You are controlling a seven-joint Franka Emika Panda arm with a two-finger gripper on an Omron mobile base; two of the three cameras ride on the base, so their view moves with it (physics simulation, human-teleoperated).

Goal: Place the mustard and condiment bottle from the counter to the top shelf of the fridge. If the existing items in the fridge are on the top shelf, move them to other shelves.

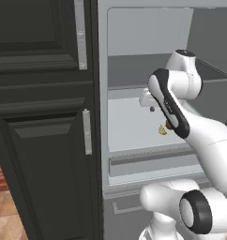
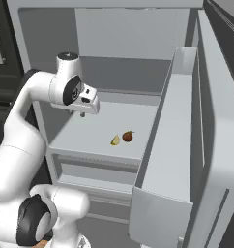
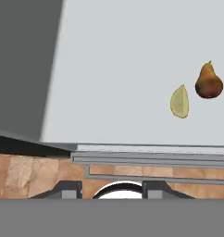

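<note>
The pincer [image 2: 82,115] hangs over the left part of the wide white fridge shelf [image 2: 85,138]; whether its jaws are spread I cannot tell. To its right, well apart, lie the small yellow wedge [image 3: 179,102] and, just beside it, the brown pear-shaped item [image 3: 208,82].

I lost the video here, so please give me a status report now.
Hand over the white shelf, holding nothing. Brown pear and yellow piece side by side on that shelf, apart. Top shelf bare, nothing blocking.
</note>
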